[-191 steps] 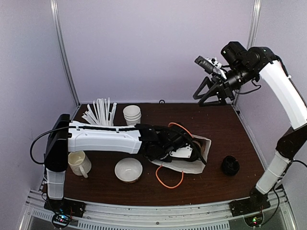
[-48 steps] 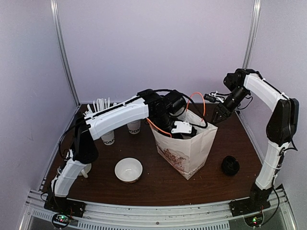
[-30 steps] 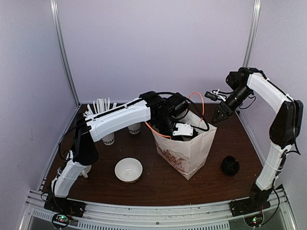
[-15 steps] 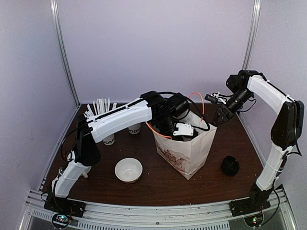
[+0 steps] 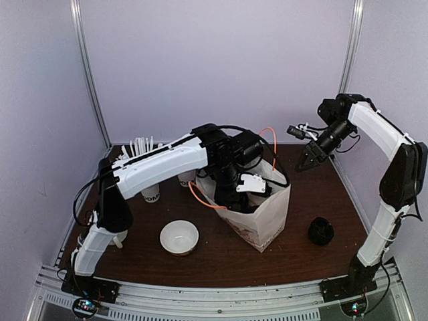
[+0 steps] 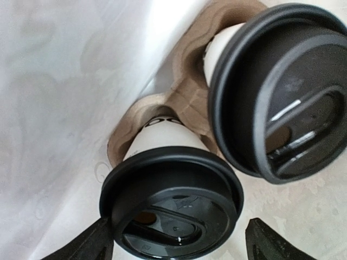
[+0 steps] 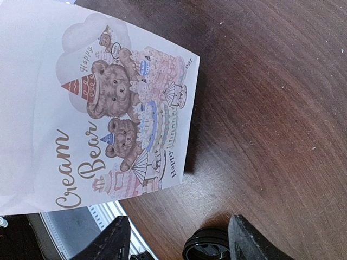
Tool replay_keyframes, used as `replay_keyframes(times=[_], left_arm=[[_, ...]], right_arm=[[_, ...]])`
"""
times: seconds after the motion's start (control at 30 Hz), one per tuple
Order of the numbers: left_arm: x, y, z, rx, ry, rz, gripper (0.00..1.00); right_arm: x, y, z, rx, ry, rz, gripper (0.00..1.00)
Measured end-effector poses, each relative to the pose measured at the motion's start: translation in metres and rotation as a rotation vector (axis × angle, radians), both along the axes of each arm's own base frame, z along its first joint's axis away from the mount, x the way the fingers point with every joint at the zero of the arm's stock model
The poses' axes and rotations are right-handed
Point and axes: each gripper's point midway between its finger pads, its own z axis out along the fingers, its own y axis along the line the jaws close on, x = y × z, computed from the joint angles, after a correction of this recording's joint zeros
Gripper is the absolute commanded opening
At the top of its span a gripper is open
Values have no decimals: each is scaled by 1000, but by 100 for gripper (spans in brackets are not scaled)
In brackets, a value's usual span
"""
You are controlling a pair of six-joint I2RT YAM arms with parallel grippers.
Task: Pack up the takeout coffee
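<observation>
The dark wooden table [image 5: 321, 194] is showing open wood between the bag and its right edge. The white bear-print paper bag [image 5: 271, 217] is standing open mid-frame. The left gripper [image 6: 179, 241] is reaching inside, fingers spread loose either side of one lidded coffee cup [image 6: 171, 200]. Its twin [image 6: 276, 92] is sitting beside it in the cardboard carrier [image 6: 184, 97], crowding the bag wall. The right gripper [image 5: 304, 160] is hovering upper right, splayed and empty.

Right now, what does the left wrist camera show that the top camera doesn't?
Only the left wrist view: two lidded coffee cups, the nearer cup and the farther cup, in a brown cardboard carrier, the open left gripper straddling the nearer lid. Of these two, only the top view: the white bowl, a loose black lid and the raised right gripper. Both: the white paper bag, seen from inside and outside.
</observation>
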Motion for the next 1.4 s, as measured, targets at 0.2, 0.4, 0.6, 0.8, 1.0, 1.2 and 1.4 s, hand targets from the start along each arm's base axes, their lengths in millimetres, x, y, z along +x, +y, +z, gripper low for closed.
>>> replay_keyframes(times=[0.2, 0.4, 0.6, 0.8, 1.0, 1.2, 1.4], left_arm=[[-4, 8, 8, 14, -10, 9, 84], [-6, 12, 15, 9, -13, 19, 86], [-8, 16, 32, -16, -27, 31, 88], [-10, 17, 53, -60, -51, 29, 87], [-14, 17, 69, -104, -52, 21, 83], [-22, 16, 96, -195, -56, 4, 81], [-26, 16, 128, -300, -89, -6, 76]], right_arm=[[0, 0, 1, 1, 4, -10, 65], [2, 2, 4, 11, 2, -17, 65], [5, 6, 25, 49, -51, -25, 66], [1, 8, 44, 73, -103, -23, 66], [0, 9, 48, 79, -115, -19, 66], [-5, 18, 61, 102, -147, 10, 67], [-36, 53, 91, 184, -208, 164, 69]])
